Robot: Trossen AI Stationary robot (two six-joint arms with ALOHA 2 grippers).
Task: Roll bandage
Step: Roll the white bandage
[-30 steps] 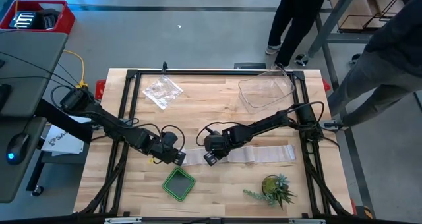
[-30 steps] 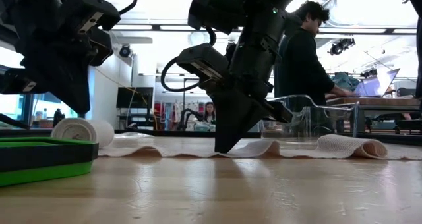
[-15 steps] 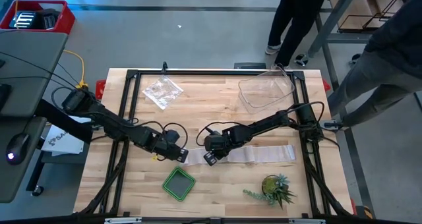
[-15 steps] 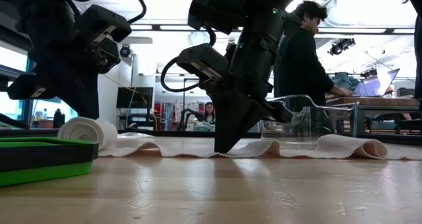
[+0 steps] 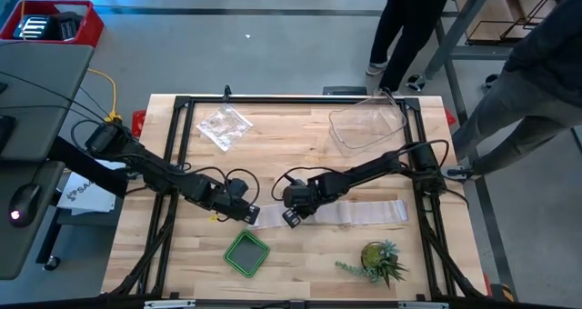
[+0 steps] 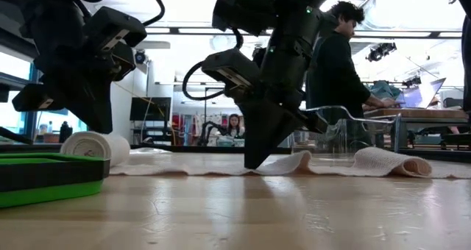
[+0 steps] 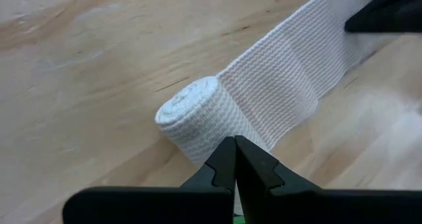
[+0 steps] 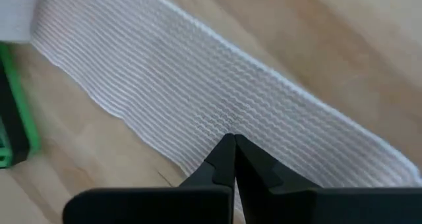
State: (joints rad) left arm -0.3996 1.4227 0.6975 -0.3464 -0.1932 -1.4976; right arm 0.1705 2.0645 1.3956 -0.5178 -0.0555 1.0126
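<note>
Hiding bandage (image 5: 355, 213) middle: right gripper (image 5: 289, 217).

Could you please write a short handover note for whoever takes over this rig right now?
Left end effector: shut, empty, at the rolled end of the bandage.
Right end effector: shut, tip pressed on the flat strip near the middle of the table, holding it down.
Done: the bandage's left end is wound into a small roll.
Left: most of the strip lies unrolled towards the right, with ripples and its far end curled over. Keep rolling towards the right.
Nearby: green tray, clear tub, plastic bag, small plant.
</note>
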